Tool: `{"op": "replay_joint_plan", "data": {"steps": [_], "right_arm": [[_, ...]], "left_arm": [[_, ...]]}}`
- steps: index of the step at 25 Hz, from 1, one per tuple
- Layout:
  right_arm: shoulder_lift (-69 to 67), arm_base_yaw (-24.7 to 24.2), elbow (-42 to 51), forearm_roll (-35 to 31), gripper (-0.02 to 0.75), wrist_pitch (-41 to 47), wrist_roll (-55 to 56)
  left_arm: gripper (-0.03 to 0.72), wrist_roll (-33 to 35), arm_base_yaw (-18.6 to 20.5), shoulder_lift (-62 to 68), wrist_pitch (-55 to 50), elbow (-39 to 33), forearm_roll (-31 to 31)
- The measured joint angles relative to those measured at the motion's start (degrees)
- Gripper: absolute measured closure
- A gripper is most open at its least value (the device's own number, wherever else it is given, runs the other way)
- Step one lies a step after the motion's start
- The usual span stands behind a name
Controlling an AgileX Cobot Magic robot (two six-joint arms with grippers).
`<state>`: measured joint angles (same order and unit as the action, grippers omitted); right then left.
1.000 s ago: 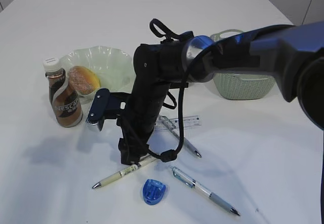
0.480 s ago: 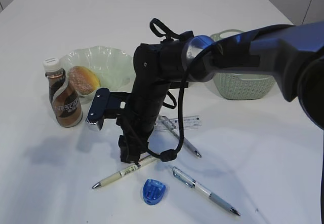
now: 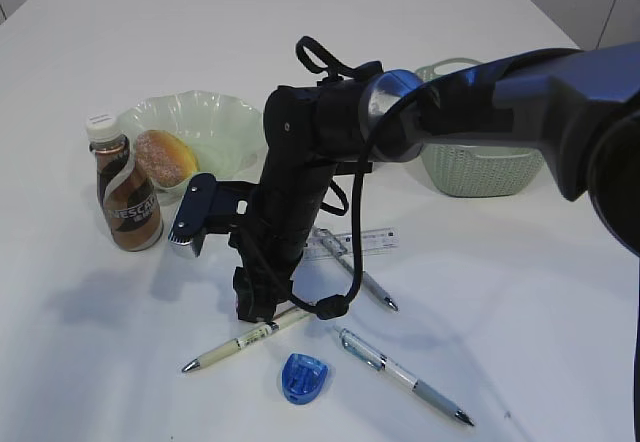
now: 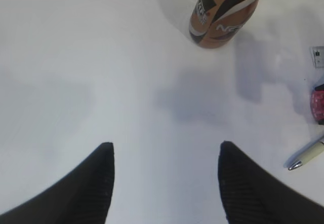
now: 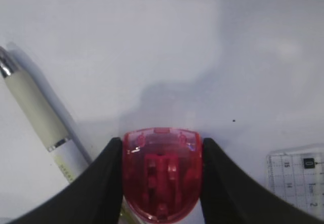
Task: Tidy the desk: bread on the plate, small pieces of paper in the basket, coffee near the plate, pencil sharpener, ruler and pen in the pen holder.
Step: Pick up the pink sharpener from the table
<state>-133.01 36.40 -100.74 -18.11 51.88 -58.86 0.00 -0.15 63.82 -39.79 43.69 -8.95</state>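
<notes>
My right gripper (image 5: 162, 140) is shut on a red pencil sharpener (image 5: 162, 176), low over the table beside a cream pen (image 5: 35, 112). In the exterior view it (image 3: 255, 307) reaches down at the table's middle, just above that pen (image 3: 240, 342). My left gripper (image 4: 166, 145) is open and empty above bare table, with the coffee bottle (image 4: 223, 11) ahead of it. The bread (image 3: 165, 157) lies on the green plate (image 3: 215, 122), and the coffee bottle (image 3: 125, 197) stands beside the plate. The ruler (image 3: 375, 240) lies behind the arm. No pen holder is in view.
A blue sharpener (image 3: 303, 377) lies near the front edge. Two more pens (image 3: 400, 372) (image 3: 360, 277) lie right of the gripper. A green woven basket (image 3: 480, 167) stands at the back right, partly hidden by the right arm.
</notes>
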Motion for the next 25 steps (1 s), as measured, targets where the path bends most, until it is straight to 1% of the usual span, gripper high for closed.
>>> {"op": "replay_joint_plan", "data": {"steps": [6,9,12,15,17,18,19,20,25], "right_arm": [[0.93,0.00,0.00,-0.25,0.401,0.00,0.00],[2.88,0.00,-0.11,-3.13,0.401,0.10,0.00],[3.73,0.00,-1.76,-4.70,0.402,0.89,0.00],[4.02,0.00,-5.89,-7.79,0.402,2.09,0.00],[4.06,0.00,-6.37,-8.19,0.402,2.17,0.00],[4.27,0.00,-9.95,-11.23,0.402,2.40,0.00],[4.27,0.00,-10.20,-11.23,0.402,2.40,0.00],[4.27,0.00,-12.30,-12.85,0.402,2.54,0.00],[4.37,-0.26,-16.67,-14.38,0.402,1.65,1.35]], "left_arm": [[0.235,0.00,0.00,0.00,-0.10,0.00,0.00],[0.235,0.00,0.00,0.00,-0.09,0.00,0.00],[0.235,0.00,0.00,0.00,-0.09,0.00,0.00],[0.235,0.00,0.00,0.00,-0.09,0.00,0.00],[0.235,0.00,0.00,0.00,-0.09,0.00,0.00],[0.235,0.00,0.00,0.00,-0.09,0.00,0.00],[0.235,0.00,0.00,0.00,-0.09,0.00,0.00],[0.236,0.00,0.00,0.00,-0.09,0.00,0.00],[0.240,0.00,0.00,0.00,-0.09,0.00,0.00]]}}
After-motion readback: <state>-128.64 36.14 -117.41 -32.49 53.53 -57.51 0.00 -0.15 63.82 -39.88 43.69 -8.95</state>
